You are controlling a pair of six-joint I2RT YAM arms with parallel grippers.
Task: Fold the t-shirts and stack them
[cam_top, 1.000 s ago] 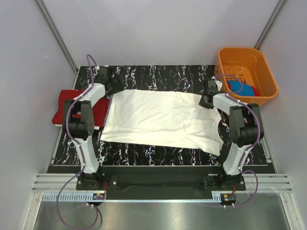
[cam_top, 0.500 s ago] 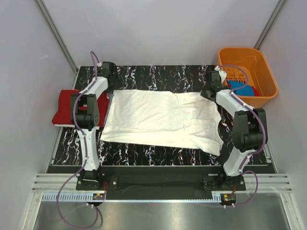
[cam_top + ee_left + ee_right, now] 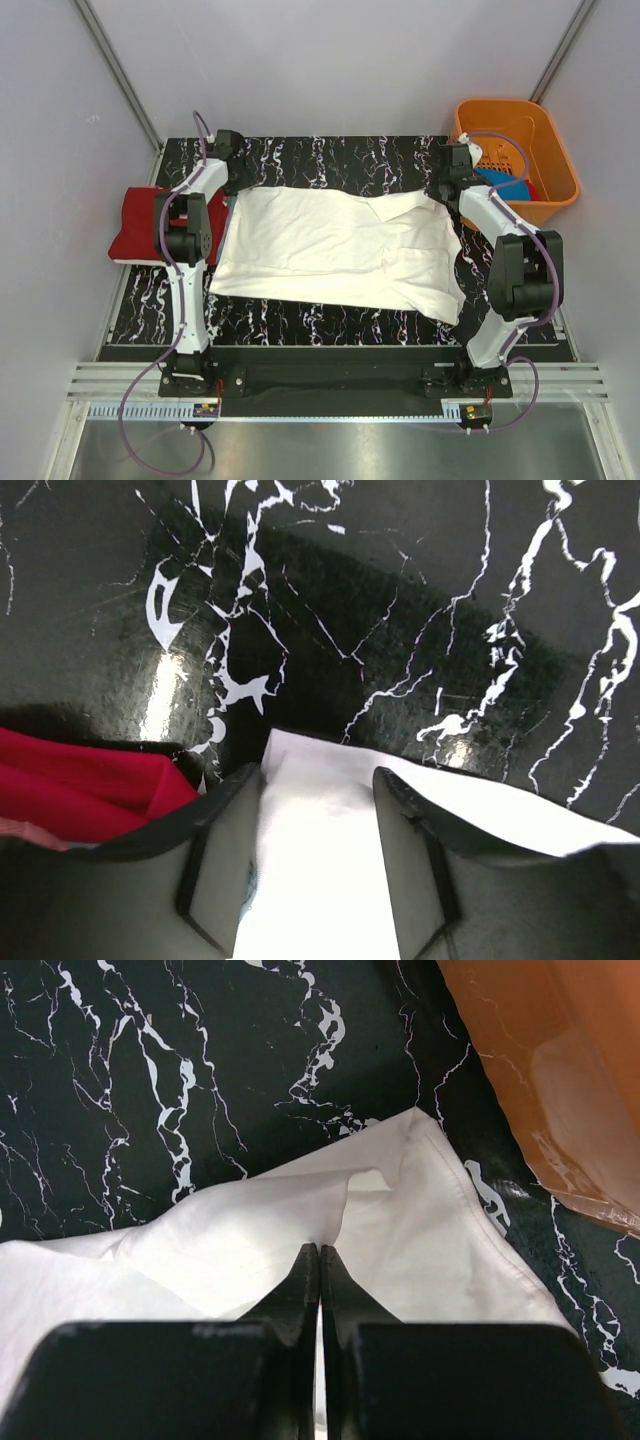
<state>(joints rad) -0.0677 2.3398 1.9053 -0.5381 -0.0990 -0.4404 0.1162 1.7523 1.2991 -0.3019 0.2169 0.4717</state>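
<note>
The large white t-shirt (image 3: 335,245) lies spread flat on the black marble table (image 3: 330,160). My left gripper (image 3: 236,180) is at its far left corner, open. In the left wrist view (image 3: 320,780) its fingers stand apart with white cloth (image 3: 320,880) lying between them. My right gripper (image 3: 443,192) is at the far right corner, shut on a pinched fold of the white shirt (image 3: 420,1220), as the right wrist view (image 3: 319,1250) shows. The red t-shirt (image 3: 135,225) lies folded at the table's left edge, and also shows in the left wrist view (image 3: 80,790). The blue t-shirt (image 3: 508,186) lies in the basket.
The orange plastic basket (image 3: 462,125) stands at the far right corner, close beside my right gripper, and its wall fills the right of the right wrist view (image 3: 560,1070). Grey walls close in the table at the back and sides.
The right gripper has moved toward the far edge of the table. It has lifted a fold of the white shirt near its far right corner. The left one has settled over the far left corner.
</note>
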